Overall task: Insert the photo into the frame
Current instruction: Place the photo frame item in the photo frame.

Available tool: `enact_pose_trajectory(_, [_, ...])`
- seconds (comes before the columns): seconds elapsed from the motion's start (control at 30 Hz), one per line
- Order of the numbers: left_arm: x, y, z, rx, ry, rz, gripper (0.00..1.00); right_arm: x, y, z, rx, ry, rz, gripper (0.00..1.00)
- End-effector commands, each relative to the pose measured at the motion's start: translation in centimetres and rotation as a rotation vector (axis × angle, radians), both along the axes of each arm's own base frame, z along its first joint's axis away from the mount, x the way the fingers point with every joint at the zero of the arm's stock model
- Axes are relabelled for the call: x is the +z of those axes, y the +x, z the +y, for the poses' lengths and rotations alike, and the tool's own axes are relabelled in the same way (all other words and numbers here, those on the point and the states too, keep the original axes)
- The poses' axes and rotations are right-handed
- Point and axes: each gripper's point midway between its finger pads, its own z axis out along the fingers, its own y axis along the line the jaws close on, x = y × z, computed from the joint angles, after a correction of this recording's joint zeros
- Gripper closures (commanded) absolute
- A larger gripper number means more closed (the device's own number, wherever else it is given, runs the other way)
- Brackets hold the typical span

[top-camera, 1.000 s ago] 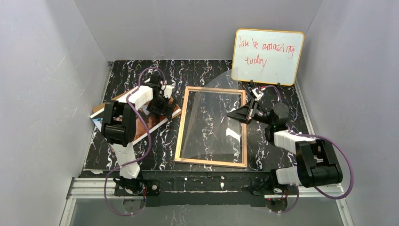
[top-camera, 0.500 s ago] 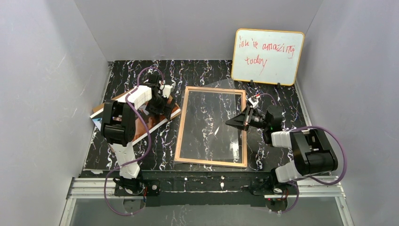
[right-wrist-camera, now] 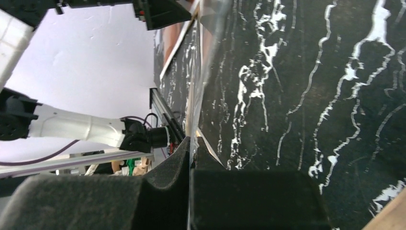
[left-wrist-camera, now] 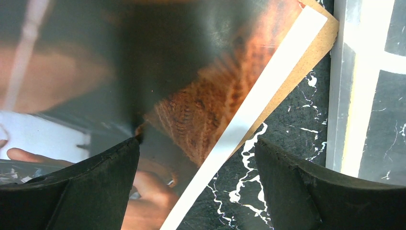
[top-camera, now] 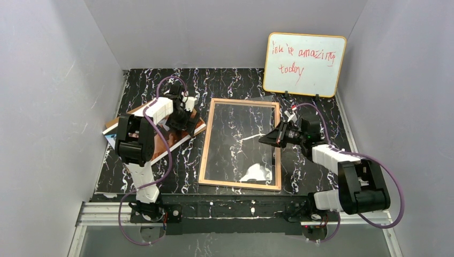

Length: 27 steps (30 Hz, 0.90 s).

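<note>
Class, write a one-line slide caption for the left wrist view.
Open left gripper straddles the photo edge, brown board beneath, frame alongside.

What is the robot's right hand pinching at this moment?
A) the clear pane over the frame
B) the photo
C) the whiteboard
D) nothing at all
A: in the right wrist view the right hand is shut on the thin edge of the clear pane, which lies over the frame.

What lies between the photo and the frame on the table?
A sliver of the brown backing board jutting from under the photo, then bare black marbled table up to the frame. The left wrist view shows it.
</note>
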Motion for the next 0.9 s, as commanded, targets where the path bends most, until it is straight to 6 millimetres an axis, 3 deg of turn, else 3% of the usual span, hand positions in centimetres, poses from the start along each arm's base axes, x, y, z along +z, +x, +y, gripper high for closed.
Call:
enact_pose_trajectory(0.0, [-3.2, -3.5, 0.5, -0.009, 0.021, 0.156, 0.12, -0.8, 1.1, -0.3, -0.007, -0.066, -0.028, 0.99])
enact_pose_trajectory(0.43, [-3.1, -3.7, 0.2, -0.030, 0.031, 0.150, 0.12, -4.1, 1.7, -1.4, -0.049, -0.186, -0.005, 0.99])
enact_pose_trajectory(0.87, [-3.0, -3.8, 0.1, -0.042, 0.039, 0.147, 0.12, -5.7, 1.7, -2.3, -0.068, -0.263, 0.012, 0.99])
